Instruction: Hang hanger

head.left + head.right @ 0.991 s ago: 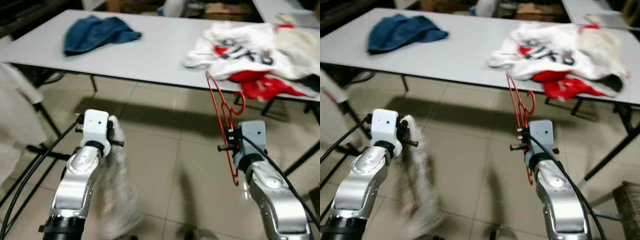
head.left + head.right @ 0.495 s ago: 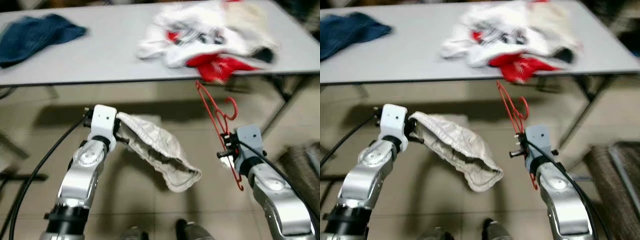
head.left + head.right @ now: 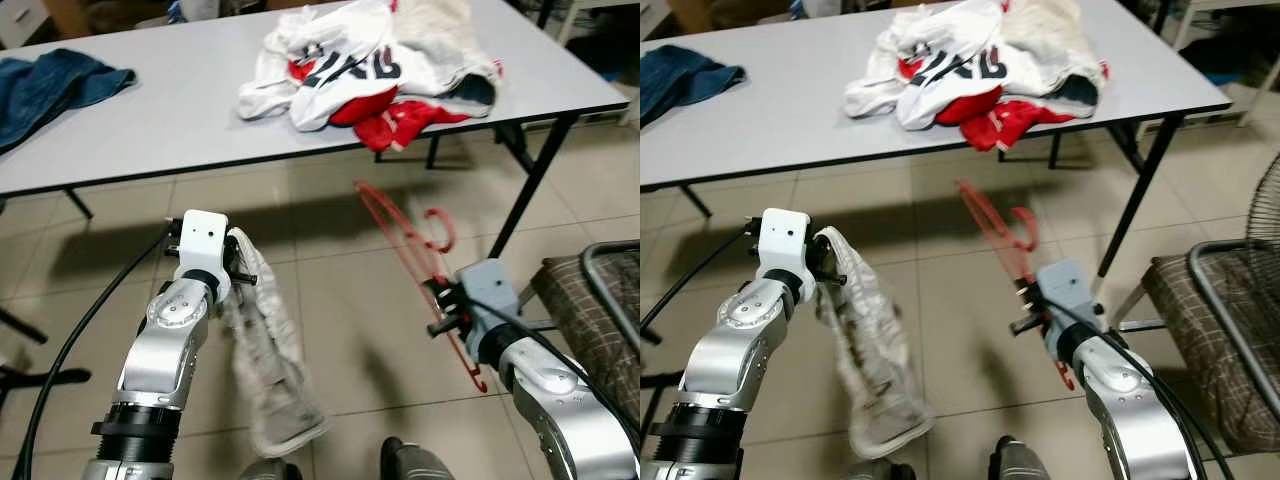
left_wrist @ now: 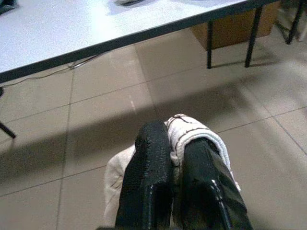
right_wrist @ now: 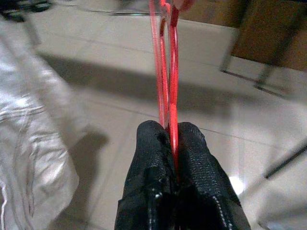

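Hanger [image 3: 412,243], red, pinched in the right tool [image 5: 169,139]; left tool [image 4: 178,143] clamps a white garment [image 3: 872,365].

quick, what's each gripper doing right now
Left gripper: shut on the pale garment, which hangs toward the floor.
Right gripper: shut on the red hanger.

Pale garment [image 3: 268,370] in left pincer [image 4: 177,153], flung sideways earlier, now straight down.
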You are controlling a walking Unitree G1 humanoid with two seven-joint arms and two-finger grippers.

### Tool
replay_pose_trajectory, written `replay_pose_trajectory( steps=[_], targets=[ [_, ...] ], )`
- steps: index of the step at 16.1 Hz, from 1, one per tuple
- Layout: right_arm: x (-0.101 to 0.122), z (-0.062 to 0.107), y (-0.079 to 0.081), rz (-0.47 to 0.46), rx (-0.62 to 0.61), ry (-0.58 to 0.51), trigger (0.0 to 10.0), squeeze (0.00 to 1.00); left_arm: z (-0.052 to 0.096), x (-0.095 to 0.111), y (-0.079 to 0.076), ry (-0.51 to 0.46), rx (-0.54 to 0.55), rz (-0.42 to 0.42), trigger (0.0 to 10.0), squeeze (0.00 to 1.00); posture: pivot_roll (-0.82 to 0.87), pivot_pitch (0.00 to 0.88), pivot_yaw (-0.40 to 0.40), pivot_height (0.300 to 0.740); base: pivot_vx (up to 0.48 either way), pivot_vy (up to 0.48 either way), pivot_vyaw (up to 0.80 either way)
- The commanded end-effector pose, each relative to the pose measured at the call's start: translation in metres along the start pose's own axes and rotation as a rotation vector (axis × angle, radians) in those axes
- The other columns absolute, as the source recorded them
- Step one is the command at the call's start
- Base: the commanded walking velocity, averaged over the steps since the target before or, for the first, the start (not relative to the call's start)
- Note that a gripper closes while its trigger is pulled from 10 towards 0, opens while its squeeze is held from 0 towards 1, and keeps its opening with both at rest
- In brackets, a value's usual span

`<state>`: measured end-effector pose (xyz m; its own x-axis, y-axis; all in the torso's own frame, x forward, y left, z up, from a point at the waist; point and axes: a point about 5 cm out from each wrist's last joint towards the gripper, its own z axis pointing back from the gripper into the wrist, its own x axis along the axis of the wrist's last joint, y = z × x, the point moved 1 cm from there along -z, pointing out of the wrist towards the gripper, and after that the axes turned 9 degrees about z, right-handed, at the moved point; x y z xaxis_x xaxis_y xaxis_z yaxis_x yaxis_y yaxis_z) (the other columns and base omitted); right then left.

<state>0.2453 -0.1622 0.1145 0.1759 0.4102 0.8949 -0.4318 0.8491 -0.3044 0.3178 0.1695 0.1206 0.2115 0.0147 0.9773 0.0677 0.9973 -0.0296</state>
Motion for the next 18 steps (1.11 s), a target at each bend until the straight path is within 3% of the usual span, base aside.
replay_pose_trajectory(
  steps=[1, 3, 10, 13, 16, 18],
  targets=[
    [0.005, 0.002, 0.004, 0.001, 0.037, -0.03, 10.0, 0.0, -0.002, 0.013, 0.005, -0.057, 0.025, -0.018, 10.0, 0.0, -0.14, 0.139, 0.13, 0.74, 0.0, 0.0, 0.0],
    [0.005, 0.009, 0.007, 0.064, 0.117, -0.038, 10.0, 0.0, -0.019, 0.024, 0.006, -0.04, 0.026, -0.054, 10.0, 0.0, -0.13, 0.144, 0.141, 0.74, 0.0, 0.0, 0.0],
    [0.023, 0.018, 0.022, 0.137, 0.335, -0.124, 10.0, 0.0, -0.033, 0.06, 0.01, -0.153, 0.037, 0.051, 10.0, 0.0, -0.14, 0.098, 0.145, 0.74, 0.0, 0.0, 0.0],
    [0.029, 0.026, 0.026, 0.17, 0.422, -0.145, 10.0, 0.0, -0.039, 0.064, 0.018, -0.151, 0.107, 0.023, 10.0, 0.0, -0.15, 0.079, 0.139, 0.74, 0.0, 0.0, 0.0],
    [0.03, 0.033, 0.025, 0.185, 0.473, -0.138, 10.0, 0.0, -0.042, 0.063, 0.017, -0.145, 0.111, 0.012, 10.0, 0.0, -0.16, 0.061, 0.133, 0.74, 0.0, 0.0, 0.0],
    [0.026, 0.029, 0.024, 0.191, 0.471, -0.115, 10.0, 0.0, -0.043, 0.064, 0.014, -0.151, 0.101, 0.02, 10.0, 0.0, -0.16, 0.053, 0.123, 0.74, 0.0, 0.0, 0.0]
  ],
)
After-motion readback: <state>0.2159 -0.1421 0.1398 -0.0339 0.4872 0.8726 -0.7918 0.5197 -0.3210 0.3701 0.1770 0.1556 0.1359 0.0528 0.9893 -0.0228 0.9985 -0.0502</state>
